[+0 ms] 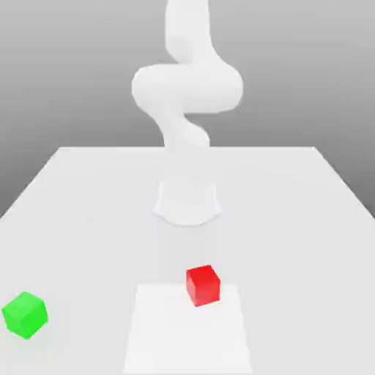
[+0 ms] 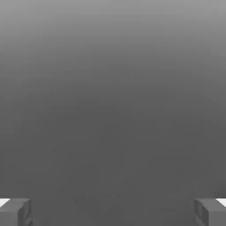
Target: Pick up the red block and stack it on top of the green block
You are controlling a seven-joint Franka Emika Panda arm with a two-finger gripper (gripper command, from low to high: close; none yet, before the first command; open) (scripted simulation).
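Pale panel [image 1: 188,337] nearest the exterior camera, its end cut off by the frame's bottom edge; white table [image 1: 95,242], grey backdrop [image 1: 73,73]; my claw [image 2: 113,214] is spread.

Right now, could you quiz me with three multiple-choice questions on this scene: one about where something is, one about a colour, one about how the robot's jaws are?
1. Where is the red block?
A) On the robot's base
B) At the far edge of the pale square
C) On top of the green block

2. What colour is the block nearer the exterior view's left edge?
A) Green
B) Blue
C) Yellow

3. How do the jaws stand?
A) Shut on the red block
B) Shut on nothing
C) Open, with nothing between them

Right letters:
1: B, the exterior view shows the red block overlapping the edge of the pale square that is nearer the robot's base.
2: A, the green block sits near that edge.
3: C, in the hand view the jaws stand wide apart with a bare gap between.
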